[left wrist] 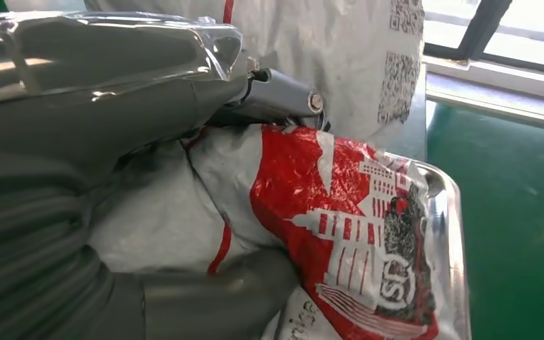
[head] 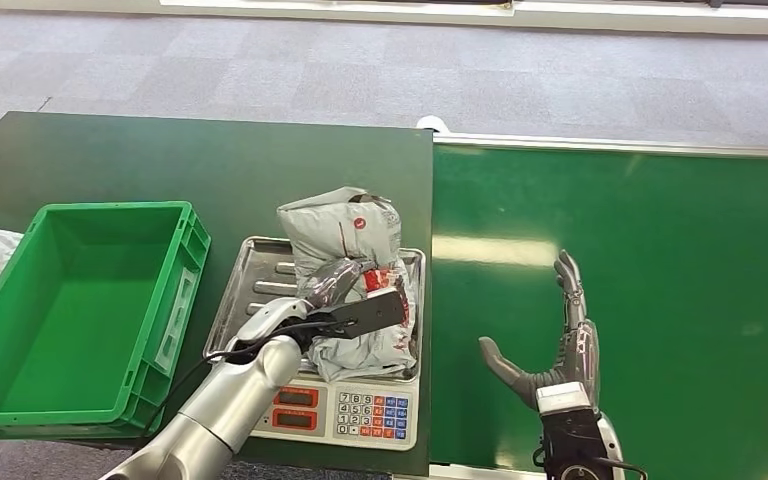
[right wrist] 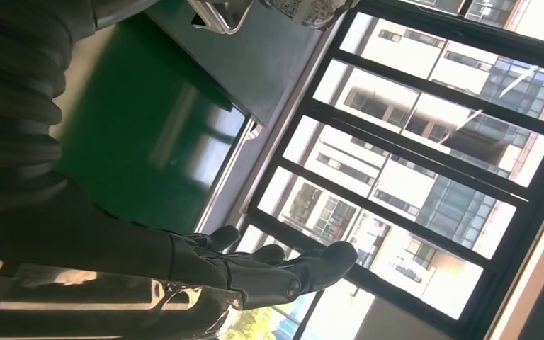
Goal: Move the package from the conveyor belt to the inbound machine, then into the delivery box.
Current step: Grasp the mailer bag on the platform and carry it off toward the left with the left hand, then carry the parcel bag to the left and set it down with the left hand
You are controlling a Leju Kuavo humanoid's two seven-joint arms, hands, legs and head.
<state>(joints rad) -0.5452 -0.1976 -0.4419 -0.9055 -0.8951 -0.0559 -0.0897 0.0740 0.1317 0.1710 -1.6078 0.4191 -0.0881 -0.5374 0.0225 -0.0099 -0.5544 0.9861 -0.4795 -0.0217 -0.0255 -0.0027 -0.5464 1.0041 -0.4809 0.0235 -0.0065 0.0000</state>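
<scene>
The package [head: 355,275], a crumpled grey bag with red print, lay on the steel tray [head: 250,275] of the scale [head: 345,408]. The left hand [head: 335,300] clasped it, thumb and fingers pressed into the plastic on either side. The green bin [head: 70,310] stood just beside the scale on the dark table [head: 190,160]. The right hand [head: 560,345] hovered over the green belt [head: 660,250], fingers spread apart, holding nothing.

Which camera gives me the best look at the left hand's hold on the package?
The left wrist view: the left hand wraps the package close up, thumb beneath. The head view shows the hand on the package atop the scale tray from afar. The right wrist view catches just a package edge.
</scene>
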